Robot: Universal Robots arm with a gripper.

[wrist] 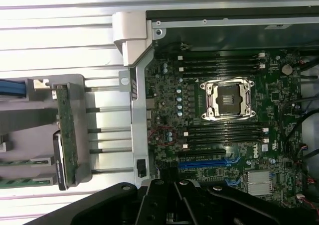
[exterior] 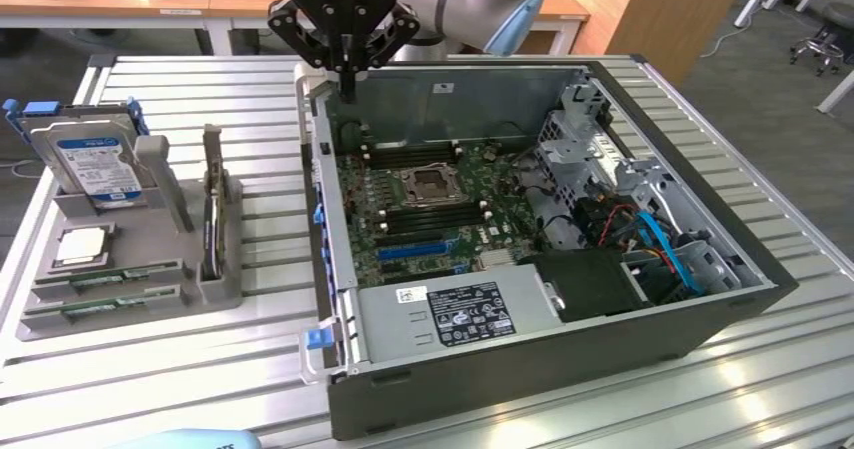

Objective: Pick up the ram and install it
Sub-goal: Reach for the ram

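Note:
Two rams (exterior: pixel 110 278) lie flat in slots at the front of the grey tray (exterior: pixel 171 231), at the exterior view's left. They are thin green sticks, and the wrist view catches their ends (wrist: pixel 26 161). My gripper (exterior: pixel 348 91) hangs shut and empty above the open computer case's back-left corner, well away from the tray. Inside the case, the motherboard's long black memory slots (wrist: pixel 222 60) run on both sides of the bare processor socket (wrist: pixel 228 99).
The tray also carries a blue-labelled hard drive (exterior: pixel 96 164), a square silver processor chip (exterior: pixel 83 246) and a green card standing on edge (wrist: pixel 66 130). A grey power supply (exterior: pixel 461 311) and blue cables (exterior: pixel 665 251) fill the case's near and right sides. Wooden desks stand behind.

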